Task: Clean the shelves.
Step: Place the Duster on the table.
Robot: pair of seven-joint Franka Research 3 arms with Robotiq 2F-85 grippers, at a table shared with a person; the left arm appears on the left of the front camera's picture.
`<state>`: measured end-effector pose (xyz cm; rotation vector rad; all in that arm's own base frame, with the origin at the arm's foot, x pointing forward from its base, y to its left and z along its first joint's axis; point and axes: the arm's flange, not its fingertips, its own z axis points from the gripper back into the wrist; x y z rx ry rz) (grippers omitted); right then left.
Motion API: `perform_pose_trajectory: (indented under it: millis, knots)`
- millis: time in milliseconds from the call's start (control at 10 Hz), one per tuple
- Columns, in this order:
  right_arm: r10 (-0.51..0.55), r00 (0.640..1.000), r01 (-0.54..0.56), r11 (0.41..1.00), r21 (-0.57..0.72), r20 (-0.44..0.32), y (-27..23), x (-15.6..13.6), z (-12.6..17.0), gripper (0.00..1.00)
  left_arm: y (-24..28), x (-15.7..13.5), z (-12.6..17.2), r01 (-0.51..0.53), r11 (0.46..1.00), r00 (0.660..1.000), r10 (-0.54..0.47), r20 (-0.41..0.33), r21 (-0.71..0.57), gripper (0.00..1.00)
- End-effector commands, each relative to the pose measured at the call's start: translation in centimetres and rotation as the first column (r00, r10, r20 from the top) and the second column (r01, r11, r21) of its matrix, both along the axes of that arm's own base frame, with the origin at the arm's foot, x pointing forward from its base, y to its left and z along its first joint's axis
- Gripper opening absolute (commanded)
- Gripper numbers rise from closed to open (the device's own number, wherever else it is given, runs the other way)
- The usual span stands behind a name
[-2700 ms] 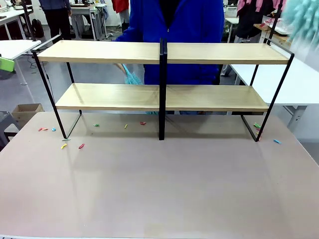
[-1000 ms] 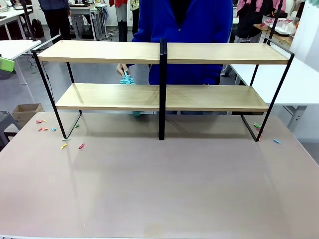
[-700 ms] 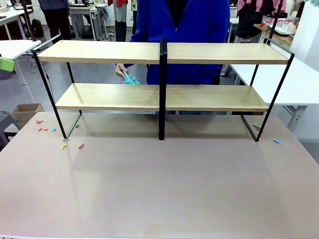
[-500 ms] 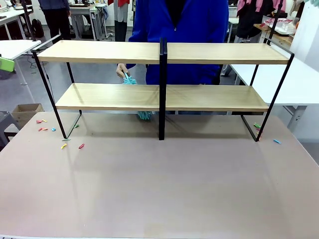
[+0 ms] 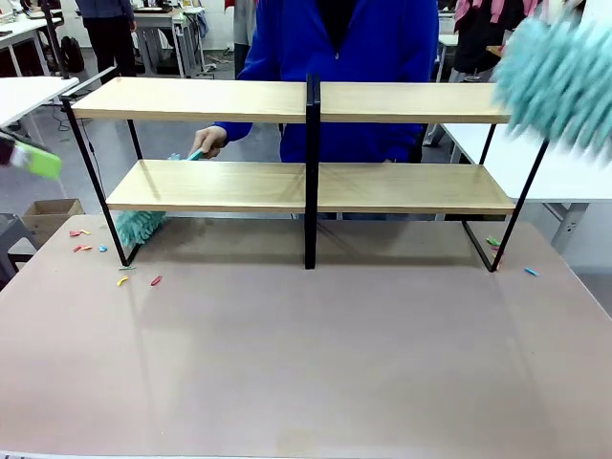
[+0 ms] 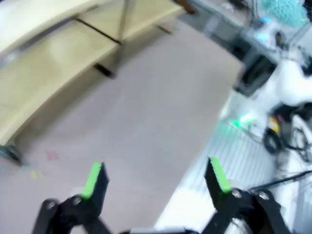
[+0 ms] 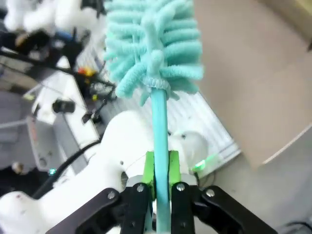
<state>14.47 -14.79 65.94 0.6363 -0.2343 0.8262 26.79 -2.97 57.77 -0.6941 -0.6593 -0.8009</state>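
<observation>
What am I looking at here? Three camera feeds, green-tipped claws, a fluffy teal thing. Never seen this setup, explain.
It is a two-arm robot sharing a table with a person. The wide picture comes from a fixed camera between the arms, looking across the table at the person in blue. The other two come from cameras on the arms' wrists, looking along each gripper.

On the table stand the shelves, two wooden tiers on a black frame. Small coloured scraps lie near the shelves' feet.

The right gripper is shut on a teal duster, its green-padded fingers pinching the handle; that duster is the blurred teal shape at the wide picture's upper right. The left gripper is open and holds nothing.

The person's hand holds a second duster, whose head sits under the lower shelf's left end.
</observation>
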Motion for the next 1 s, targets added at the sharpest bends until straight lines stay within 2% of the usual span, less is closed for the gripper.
perform_pose_trajectory:
  millis: [0,100,200,300,400,500,600,700,800,900]
  knots:
    - [0.094,0.992,-0.102,0.989,-0.104,-0.087,3.1,1.7,-6.2,0.13,-0.6,1.4,-5.8,0.105,0.992,0.898,-0.126,-0.421,-0.071,1.0]
    - [0.1,0.988,-0.112,0.989,-0.099,-0.115,4.8,3.0,-9.2,0.13,-0.6,1.7,-9.0,-0.009,0.985,0.867,-0.078,-0.492,-0.172,1.0]
    - [0.106,0.983,-0.121,0.988,-0.093,-0.152,6.8,4.5,-12.9,0.13,-0.7,1.7,-12.6,-0.109,0.925,0.861,-0.096,-0.5,-0.364,1.0]
    - [0.088,0.98,-0.103,0.991,-0.079,-0.176,8.0,6.2,-16.1,0.13,-1.0,1.6,-15.8,-0.142,0.859,0.846,-0.153,-0.511,-0.492,1.0]
    - [0.103,0.971,-0.115,0.992,-0.044,-0.217,8.3,8.2,-18.8,0.13,-1.3,1.6,-18.6,-0.199,0.842,0.792,-0.164,-0.588,-0.501,1.0]
    - [0.138,0.945,-0.139,0.99,0.015,-0.296,8.1,9.9,-20.8,0.13,-1.2,1.5,-20.2,-0.242,0.829,0.741,-0.177,-0.647,-0.505,1.0]
    - [0.139,0.919,-0.128,0.99,0.053,-0.368,7.3,11.7,-22.4,0.13,-1.0,1.8,-20.7,-0.279,0.841,0.699,-0.153,-0.699,-0.464,1.0]
    - [0.104,0.915,-0.096,0.995,0.04,-0.391,6.6,12.8,-23.0,0.13,-0.8,2.3,-20.7,-0.331,0.86,0.642,-0.097,-0.761,-0.389,1.0]
    - [0.107,0.908,-0.099,0.994,0.04,-0.406,6.3,13.6,-23.3,0.13,2.2,8.1,-18.4,-0.272,0.82,0.722,-0.172,-0.67,-0.503,1.0]
    - [0.103,0.898,-0.101,0.995,0.027,-0.429,6.3,14.1,-23.7,0.13,2.2,8.1,-18.4,-0.272,0.82,0.722,-0.172,-0.67,-0.503,1.0]
